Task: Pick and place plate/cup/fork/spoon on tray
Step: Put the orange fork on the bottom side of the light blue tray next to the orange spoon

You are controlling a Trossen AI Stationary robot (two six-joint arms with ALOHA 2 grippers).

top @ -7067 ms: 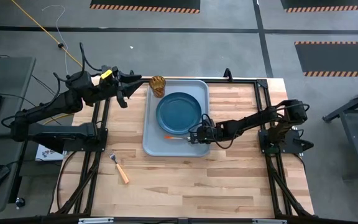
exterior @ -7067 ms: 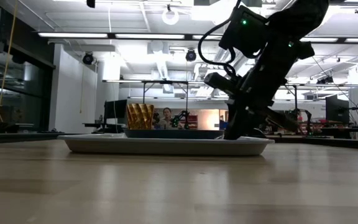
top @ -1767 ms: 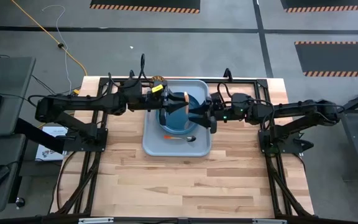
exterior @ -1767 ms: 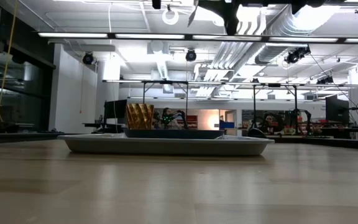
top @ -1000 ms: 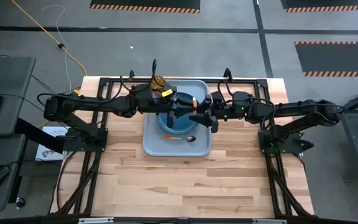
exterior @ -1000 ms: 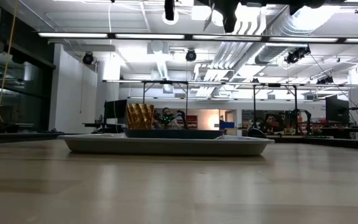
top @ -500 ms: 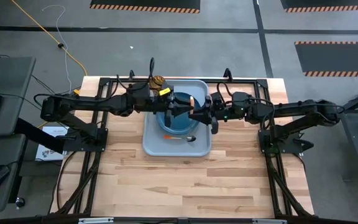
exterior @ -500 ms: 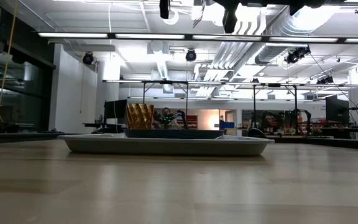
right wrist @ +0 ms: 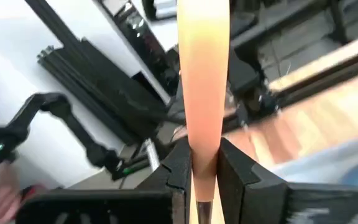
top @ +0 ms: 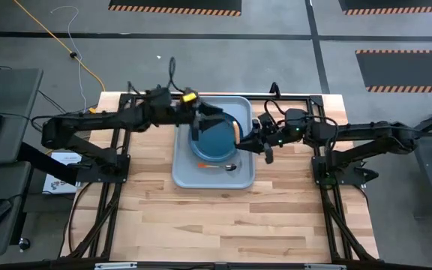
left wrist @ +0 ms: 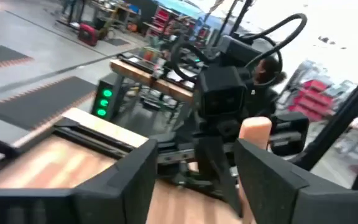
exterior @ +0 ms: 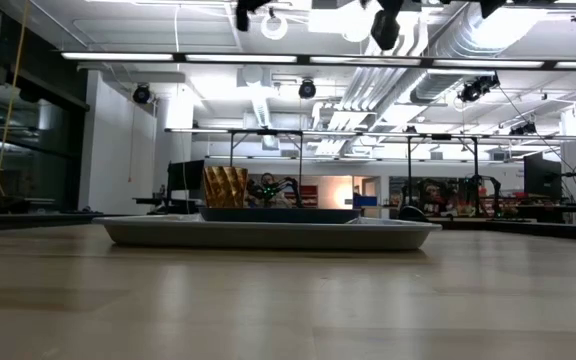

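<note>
fork [right wrist: 202, 93] clamped by orange handle in my right gripper [top: 240, 142], raised above plate [top: 214, 139] on tray [top: 190, 176]. left gripper [top: 214, 117] opposite it, fingers spread, grasping nothing. spoon [top: 221, 166] on tray below right gripper, beside plate. cup [exterior: 225, 186] at tray's far corner, behind left gripper.

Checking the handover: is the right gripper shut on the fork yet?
Shut on it. In the right wrist view the right gripper clamps the orange handle of the fork. The left gripper stands open, empty.
</note>
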